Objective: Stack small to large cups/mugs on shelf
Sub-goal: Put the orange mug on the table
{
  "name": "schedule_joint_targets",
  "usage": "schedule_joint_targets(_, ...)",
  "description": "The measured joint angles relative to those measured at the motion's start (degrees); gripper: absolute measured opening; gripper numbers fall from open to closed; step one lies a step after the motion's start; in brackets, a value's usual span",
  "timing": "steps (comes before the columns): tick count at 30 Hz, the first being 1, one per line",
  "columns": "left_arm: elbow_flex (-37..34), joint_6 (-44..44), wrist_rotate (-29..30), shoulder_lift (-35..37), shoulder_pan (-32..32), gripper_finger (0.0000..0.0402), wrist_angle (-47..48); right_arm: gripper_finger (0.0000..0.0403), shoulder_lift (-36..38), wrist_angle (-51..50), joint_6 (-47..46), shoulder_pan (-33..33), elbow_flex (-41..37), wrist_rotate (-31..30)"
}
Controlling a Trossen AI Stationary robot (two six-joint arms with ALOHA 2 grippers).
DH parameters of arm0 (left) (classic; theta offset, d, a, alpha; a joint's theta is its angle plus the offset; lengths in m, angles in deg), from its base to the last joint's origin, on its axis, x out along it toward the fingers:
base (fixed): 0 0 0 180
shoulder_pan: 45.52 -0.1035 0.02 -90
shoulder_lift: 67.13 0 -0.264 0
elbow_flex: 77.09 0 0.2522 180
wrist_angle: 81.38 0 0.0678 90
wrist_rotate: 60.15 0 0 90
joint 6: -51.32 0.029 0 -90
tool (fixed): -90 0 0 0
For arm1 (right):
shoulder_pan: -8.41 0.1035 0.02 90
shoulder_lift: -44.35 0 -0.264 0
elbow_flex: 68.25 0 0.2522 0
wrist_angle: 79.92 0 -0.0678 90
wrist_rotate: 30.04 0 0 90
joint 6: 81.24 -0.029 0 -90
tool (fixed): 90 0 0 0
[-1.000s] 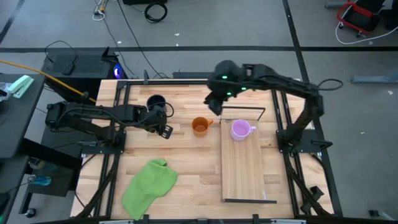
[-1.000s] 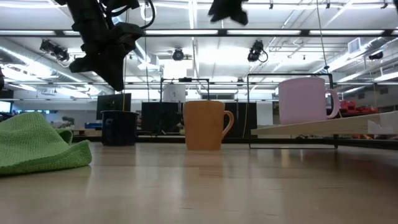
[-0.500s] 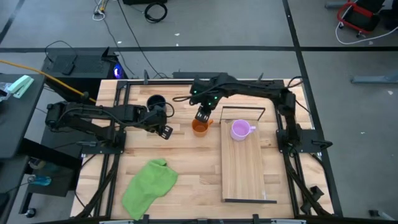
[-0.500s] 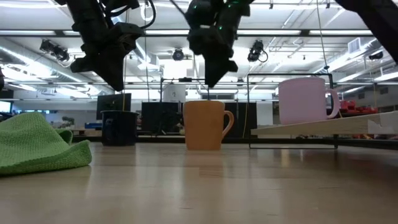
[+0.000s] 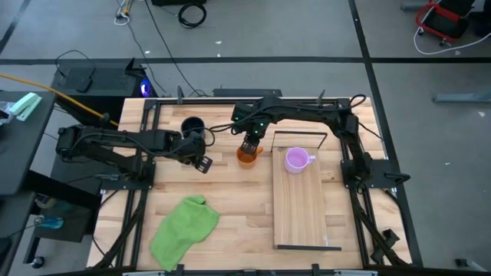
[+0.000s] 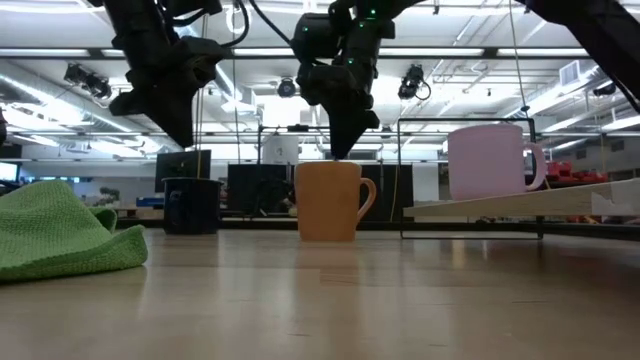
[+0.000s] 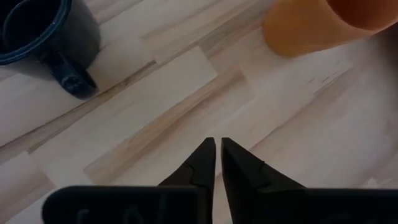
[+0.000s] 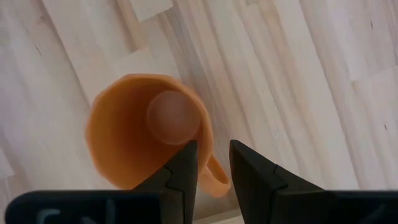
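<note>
Right hand (image 5: 248, 146) sits directly above the orange mug (image 5: 246, 156), fingers slightly parted over the rim by the handle, gripping nothing. The orange mug stands upright on the worktop (image 5: 230, 199), just beside the shelf's (image 5: 301, 207) left edge, open worktop in front of it. Purple mug (image 5: 296, 160) upright on the shelf's far end, near the wire frame; rest of the board bare. Black mug (image 5: 192, 126) near the worktop's far edge, beside the left hand (image 5: 202, 162), which hovers with fingers nearly closed, holding nothing. Green cloth (image 5: 182, 222) lies by the front-left edge, well apart from the mugs.
</note>
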Motion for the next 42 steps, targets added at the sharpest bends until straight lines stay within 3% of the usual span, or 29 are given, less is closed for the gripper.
schedule_joint_targets(6,0.0,-2.79,0.08,0.0,2.5,0.003,6.79,0.01,-0.39,0.03,0.42,0.24,-0.3,0.02)
schedule_joint_targets(11,-0.02,-7.82,3.49,0.0,6.59,0.0023,11.35,0.01,-1.36,0.53,0.94,0.4,-0.85,0.01)
schedule_joint_targets(30,-0.02,-18.88,4.63,0.02,16.67,0.0021,12.73,0.01,-2.75,2.61,1.6,0.52,-0.87,0.03)
schedule_joint_targets(42,-0.02,-21.71,5.42,0.02,19.41,0.0026,12.18,0.01,-2.91,2.8,1.51,0.5,-0.87,0.02)
